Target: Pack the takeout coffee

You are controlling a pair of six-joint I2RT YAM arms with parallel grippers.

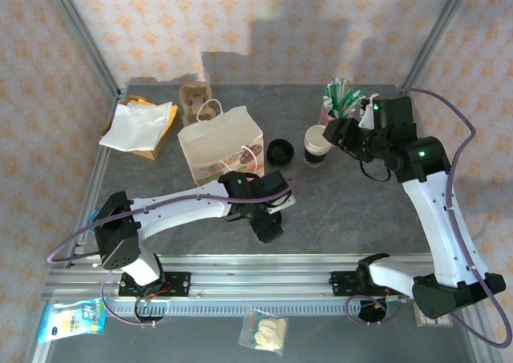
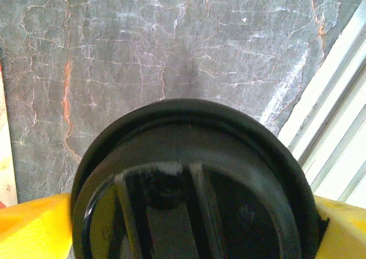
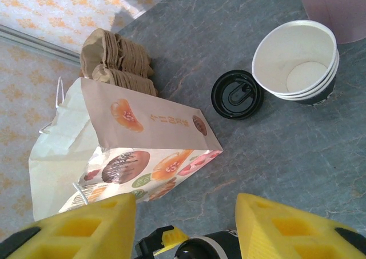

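The takeout coffee cup (image 1: 317, 147) stands uncovered at centre right, white with a dark lower band. In the right wrist view the cup (image 3: 297, 59) looks like nested cups, empty inside. A black lid (image 1: 279, 151) lies flat on the table between cup and bag, and the same lid (image 3: 237, 94) appears beside the cup. My right gripper (image 1: 341, 131) hovers just right of the cup; its yellow fingers (image 3: 91, 224) stand apart around nothing. My left gripper (image 1: 268, 225) sits low at table centre, and its yellow fingers (image 2: 34, 227) clamp a second black lid (image 2: 189, 184) across its width.
A printed paper bag (image 1: 220, 143) lies at centre left. Brown pulp trays (image 1: 195, 98) stand behind it and white napkins (image 1: 136, 124) lie at far left. A pink cup of straws (image 1: 341, 98) stands behind the coffee cup. The metal rail (image 1: 264, 279) runs along the front edge.
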